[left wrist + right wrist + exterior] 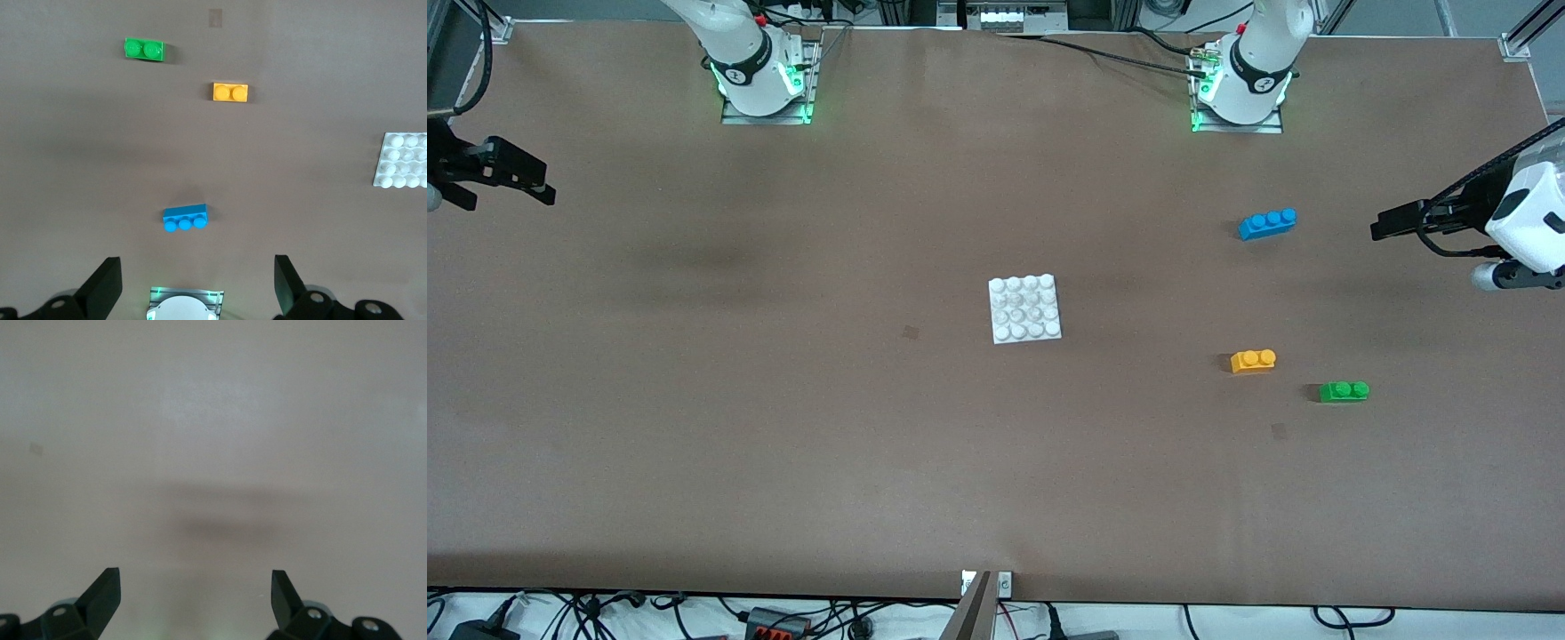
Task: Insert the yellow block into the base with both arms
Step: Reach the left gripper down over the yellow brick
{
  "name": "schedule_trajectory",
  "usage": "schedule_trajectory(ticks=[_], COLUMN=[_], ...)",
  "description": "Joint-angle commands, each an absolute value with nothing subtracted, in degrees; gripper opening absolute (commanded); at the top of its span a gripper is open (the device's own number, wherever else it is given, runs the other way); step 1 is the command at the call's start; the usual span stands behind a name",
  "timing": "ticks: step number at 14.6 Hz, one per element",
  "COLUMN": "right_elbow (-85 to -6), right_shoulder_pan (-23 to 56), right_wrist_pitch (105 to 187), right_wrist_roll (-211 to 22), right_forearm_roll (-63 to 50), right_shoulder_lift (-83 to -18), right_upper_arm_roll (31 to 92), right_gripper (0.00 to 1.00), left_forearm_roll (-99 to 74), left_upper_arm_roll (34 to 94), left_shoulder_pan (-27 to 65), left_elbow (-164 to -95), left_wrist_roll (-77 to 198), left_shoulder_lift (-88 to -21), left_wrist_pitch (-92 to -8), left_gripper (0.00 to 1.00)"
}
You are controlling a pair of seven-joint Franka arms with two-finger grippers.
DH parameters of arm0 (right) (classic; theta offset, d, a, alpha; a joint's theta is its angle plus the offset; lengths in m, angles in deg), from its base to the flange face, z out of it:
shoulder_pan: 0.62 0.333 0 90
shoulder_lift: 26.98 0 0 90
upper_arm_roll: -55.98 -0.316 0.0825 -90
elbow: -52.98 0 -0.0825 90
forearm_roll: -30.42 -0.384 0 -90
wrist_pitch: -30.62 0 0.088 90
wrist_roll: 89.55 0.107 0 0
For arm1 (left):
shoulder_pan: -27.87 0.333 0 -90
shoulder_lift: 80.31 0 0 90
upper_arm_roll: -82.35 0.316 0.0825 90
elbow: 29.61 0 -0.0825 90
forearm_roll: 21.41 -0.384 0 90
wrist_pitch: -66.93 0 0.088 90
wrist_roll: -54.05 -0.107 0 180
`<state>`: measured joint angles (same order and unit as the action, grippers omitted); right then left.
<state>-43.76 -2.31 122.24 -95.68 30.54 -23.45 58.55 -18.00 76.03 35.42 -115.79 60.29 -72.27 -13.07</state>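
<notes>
The yellow block [1253, 360] lies flat on the table, studs up, toward the left arm's end. It also shows in the left wrist view [230, 92]. The white base [1025, 308] lies near the table's middle, and its edge shows in the left wrist view [402, 161]. My left gripper [1380, 227] hangs open and empty high over the left arm's end of the table; in its own view [198, 273] the jaws stand wide apart. My right gripper [538, 182] hangs open and empty over the right arm's end, over bare table [195, 587].
A green two-stud brick [1344, 391] lies beside the yellow block, slightly nearer the front camera. A blue three-stud brick [1267, 223] lies farther from the camera, near the left arm's base [1240, 89]. Both show in the left wrist view: green [144, 49], blue [185, 217].
</notes>
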Motion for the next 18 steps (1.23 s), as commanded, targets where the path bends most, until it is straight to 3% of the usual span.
schedule_trajectory(ticks=[1,3,8,11,18], right_elbow=[-44.2,-42.4,-41.8,-41.8,-41.8], right_shoulder_pan=[-1.2,-1.4,-1.6,-1.6,-1.4], right_wrist_pitch=[123.2,122.6,119.4,119.3,119.3], right_wrist_roll=[-92.5,-92.8,-91.5,-91.5,-91.5], right_forearm_roll=[30.1,30.2,29.5,29.5,29.4], right_shoulder_lift=[-23.0,-23.2,-23.6,-23.6,-23.6], right_upper_arm_roll=[58.9,59.0,58.9,58.9,58.6], right_gripper=[1.00,1.00,1.00,1.00,1.00], left_forearm_roll=[-14.5,-11.6,-12.6,-20.5,-24.3], left_upper_arm_roll=[75.9,75.2,75.1,75.0,75.1], left_shoulder_pan=[36.4,35.3,30.7,27.2,29.4], left_elbow=[-114.8,-114.3,-115.1,-120.0,-131.8], left_wrist_roll=[59.9,60.5,59.9,59.9,56.5], left_shoulder_lift=[-68.7,-66.4,-56.5,-56.0,-56.1], left_wrist_pitch=[-12.0,-13.7,-26.7,-35.3,-55.2], left_gripper=[1.00,1.00,1.00,1.00,1.00])
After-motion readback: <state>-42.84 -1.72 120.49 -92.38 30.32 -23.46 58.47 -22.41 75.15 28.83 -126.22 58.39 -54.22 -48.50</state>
